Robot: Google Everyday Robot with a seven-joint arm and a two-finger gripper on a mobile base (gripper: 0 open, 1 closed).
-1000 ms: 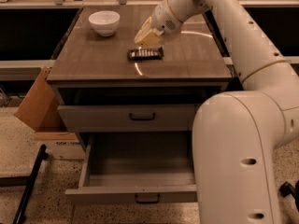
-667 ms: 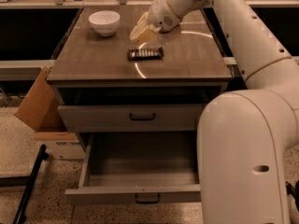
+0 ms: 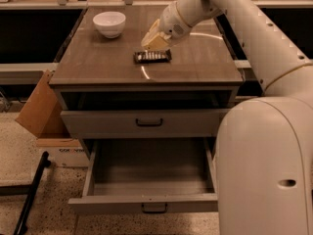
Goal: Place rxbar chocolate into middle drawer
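The rxbar chocolate, a flat black wrapper, lies on the wooden cabinet top near its middle. My gripper hangs just above the bar's back edge, reaching in from the right on the white arm. The bar lies flat and is not lifted. The middle drawer, grey with a small dark handle, is pulled out wide at the bottom and its inside is bare. The grey drawer front above it is shut.
A white bowl stands at the back left of the cabinet top. A cardboard box leans against the cabinet's left side. A black pole lies on the floor at left. My white body fills the right foreground.
The gripper rose a little up and left, then came back down close over the bar. The bar has not moved and the drawer stays open.
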